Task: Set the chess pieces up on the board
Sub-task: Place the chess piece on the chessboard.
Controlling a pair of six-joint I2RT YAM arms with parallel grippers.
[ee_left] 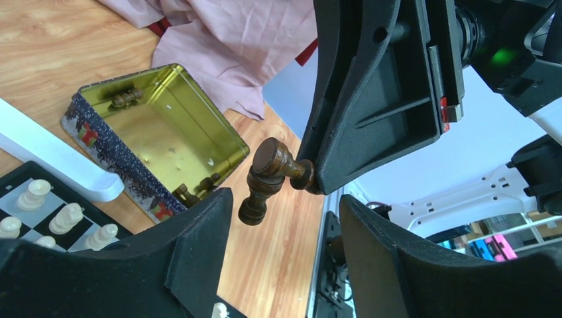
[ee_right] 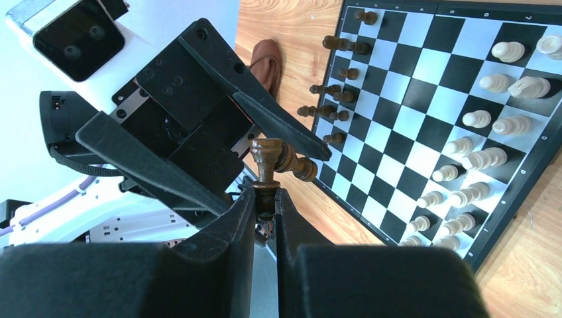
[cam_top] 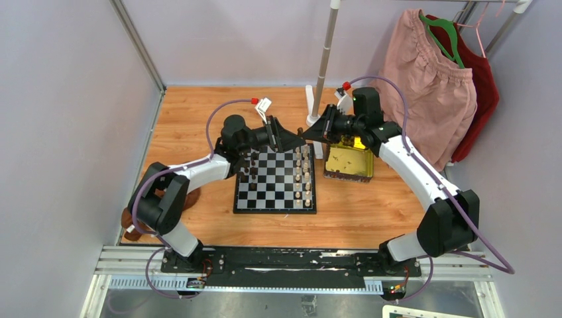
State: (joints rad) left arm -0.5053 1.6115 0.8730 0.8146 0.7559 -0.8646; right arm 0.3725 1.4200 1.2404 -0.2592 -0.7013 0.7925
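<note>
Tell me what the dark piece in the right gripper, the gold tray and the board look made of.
The dark piece: brown, streaky grain, soft sheen; looks like stained wood, though wood-look plastic possible. The gold tray: thin mirror-bright walls, printed outside; likely tin-plate. The board: glossy black and silvery squares; plastic or metal sheet, cannot tell.

Walls point(cam_top: 66, 99): pale lilac-grey panels on three sides.
Desk point(cam_top: 192, 112): orange-brown wood grain.
Frame rail point(cam_top: 298, 285): bare aluminium, near edge.
Rack pole point(cam_top: 325, 59): white-grey, upright at rear.
Pink garment point(cam_top: 431, 93): hung at right.
Red garment point(cam_top: 482, 93): hung behind it.
</note>
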